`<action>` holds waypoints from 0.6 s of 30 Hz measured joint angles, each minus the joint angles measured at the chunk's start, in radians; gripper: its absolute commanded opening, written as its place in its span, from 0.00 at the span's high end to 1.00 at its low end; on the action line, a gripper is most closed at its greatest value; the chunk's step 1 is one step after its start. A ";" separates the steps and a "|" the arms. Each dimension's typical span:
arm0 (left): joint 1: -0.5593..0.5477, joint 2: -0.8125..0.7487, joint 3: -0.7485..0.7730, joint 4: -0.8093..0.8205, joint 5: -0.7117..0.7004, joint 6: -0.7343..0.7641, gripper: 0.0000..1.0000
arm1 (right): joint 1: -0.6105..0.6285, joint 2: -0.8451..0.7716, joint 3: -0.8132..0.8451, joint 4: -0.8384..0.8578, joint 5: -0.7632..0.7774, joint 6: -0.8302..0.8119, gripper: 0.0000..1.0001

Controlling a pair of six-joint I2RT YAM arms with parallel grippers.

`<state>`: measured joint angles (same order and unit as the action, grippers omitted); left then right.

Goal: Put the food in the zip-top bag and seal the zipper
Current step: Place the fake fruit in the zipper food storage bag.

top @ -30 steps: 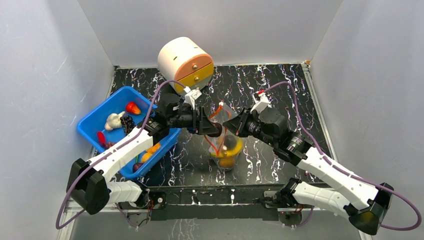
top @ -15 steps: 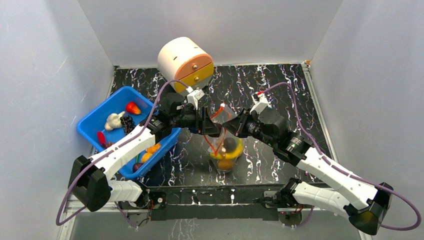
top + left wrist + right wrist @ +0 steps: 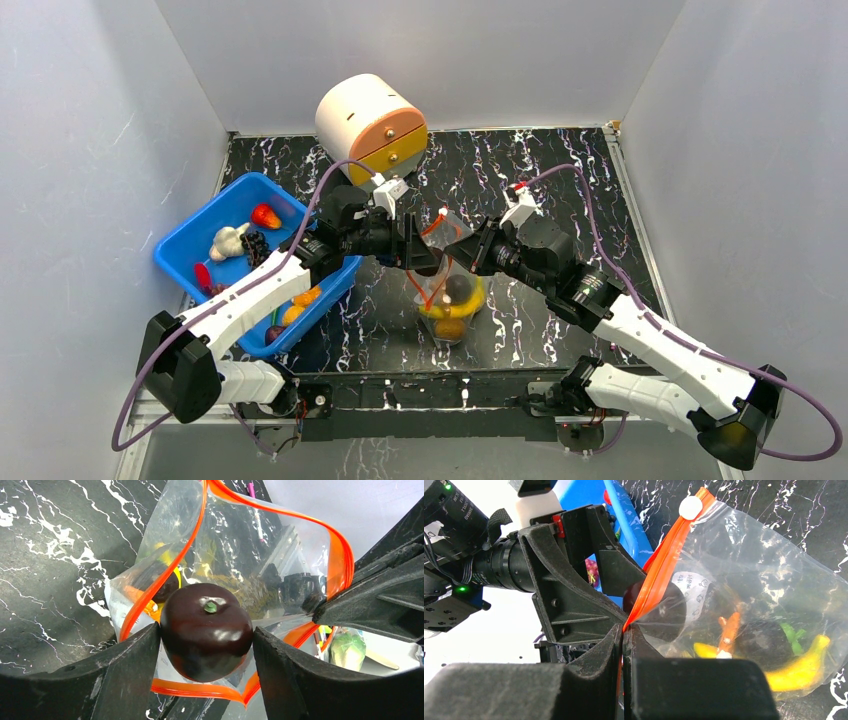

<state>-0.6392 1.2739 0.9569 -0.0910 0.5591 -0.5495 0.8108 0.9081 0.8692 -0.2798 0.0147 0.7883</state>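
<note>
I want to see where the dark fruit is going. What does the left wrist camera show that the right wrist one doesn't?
Only left wrist: the green dot on the dark round fruit, and the mouth of the zip-top bag gaping open. Only right wrist: the white tab on the zipper and the blue bin. Both: the left tool gripping the fruit, the right tool pinching the bag's edge.

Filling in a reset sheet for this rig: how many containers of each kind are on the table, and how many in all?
Blue plastic bin: 1
Clear zip-top bag: 1
Round cream drawer box: 1
Total: 3
</note>
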 measured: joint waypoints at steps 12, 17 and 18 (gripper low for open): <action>0.000 -0.016 0.002 -0.002 -0.022 0.005 0.22 | 0.000 0.000 -0.002 0.001 0.000 0.003 1.00; 0.000 -0.031 0.030 -0.027 -0.039 0.006 0.23 | 0.000 -0.001 -0.002 0.001 0.004 0.004 1.00; 0.000 -0.036 0.038 -0.034 -0.045 0.007 0.23 | 0.000 -0.002 -0.002 0.001 0.005 0.004 1.00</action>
<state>-0.6395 1.2381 0.9951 -0.1253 0.5140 -0.5426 0.8108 0.9066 0.8673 -0.2790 0.0200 0.7921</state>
